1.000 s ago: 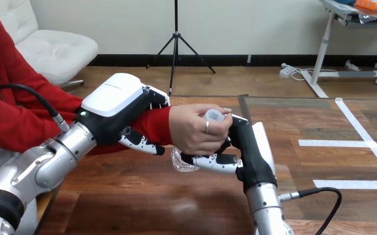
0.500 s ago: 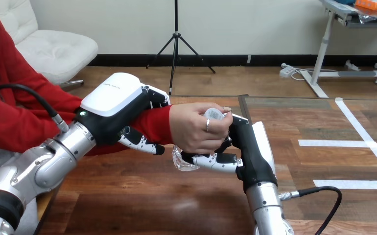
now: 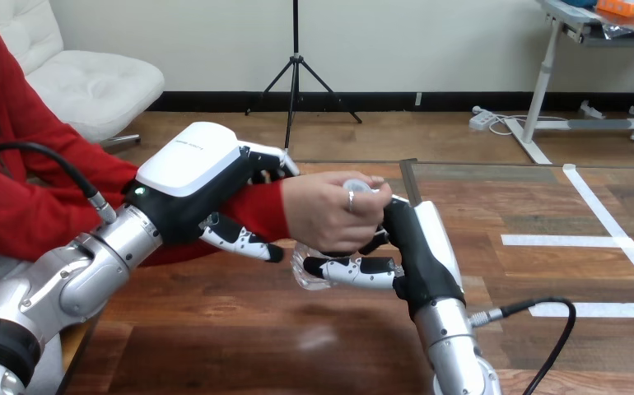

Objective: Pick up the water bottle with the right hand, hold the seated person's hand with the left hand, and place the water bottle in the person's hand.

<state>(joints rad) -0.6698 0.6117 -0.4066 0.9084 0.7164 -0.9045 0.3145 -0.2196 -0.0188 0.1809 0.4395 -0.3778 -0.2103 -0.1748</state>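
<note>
The right hand [image 3: 417,247] rises from the lower edge, its thumb [image 3: 351,270] laid across the lower body of the water bottle [image 3: 307,270] and its fingers curled in from the far side, so it clasps the bottle. There is one bottle. It is clear plastic with a white cap [image 3: 361,188], tilted with the cap up and to the right and the base down and to the left, and it is held above the wooden table [image 3: 240,337]. One person's hand [image 3: 326,216] is wrapped round the bottle's middle, hiding most of it, so both hands are on the bottle. To the left, the left hand [image 3: 188,169] is opening around the person's wrist [image 3: 260,210] in its red sleeve, fingers on top and thumb beneath.
</note>
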